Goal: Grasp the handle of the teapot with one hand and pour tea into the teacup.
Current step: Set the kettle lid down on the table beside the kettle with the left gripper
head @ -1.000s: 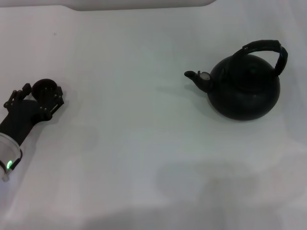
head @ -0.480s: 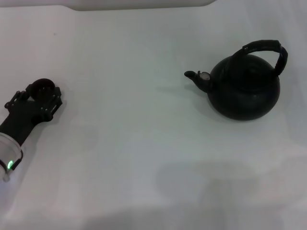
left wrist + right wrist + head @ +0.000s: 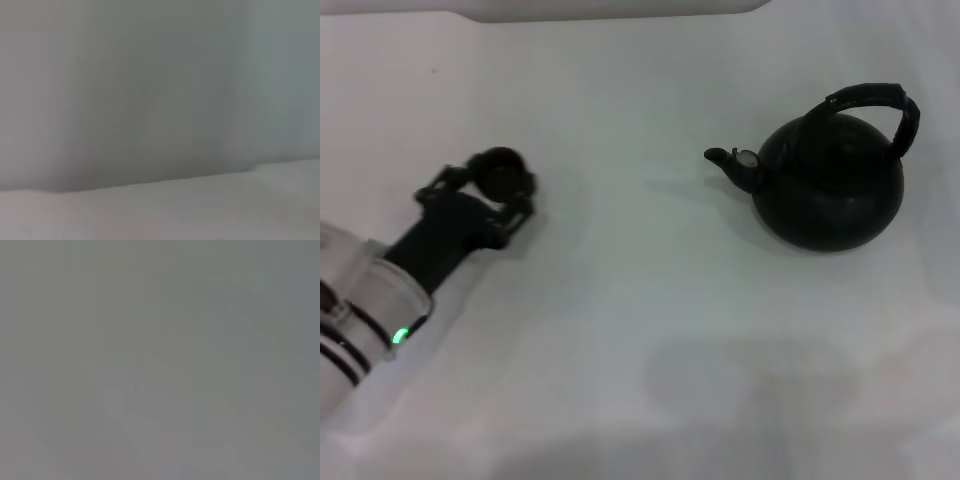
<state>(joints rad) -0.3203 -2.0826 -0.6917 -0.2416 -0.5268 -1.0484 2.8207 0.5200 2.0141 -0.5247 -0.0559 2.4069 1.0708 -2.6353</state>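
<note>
The small dark teacup sits between the fingers of my left gripper, which is shut on it at the left of the white table. The big black teapot stands at the right, well apart from the cup. Its short spout points left toward the cup. Its arched handle rises over the top, and nothing is holding it. My right gripper does not show in the head view. Both wrist views show only plain grey surface.
A wide stretch of bare white table lies between the teacup and the teapot. The table's far edge runs along the top of the head view.
My left gripper has moved to the right and slightly away from me, carrying the teacup with it toward the teapot. The teapot has not moved.
</note>
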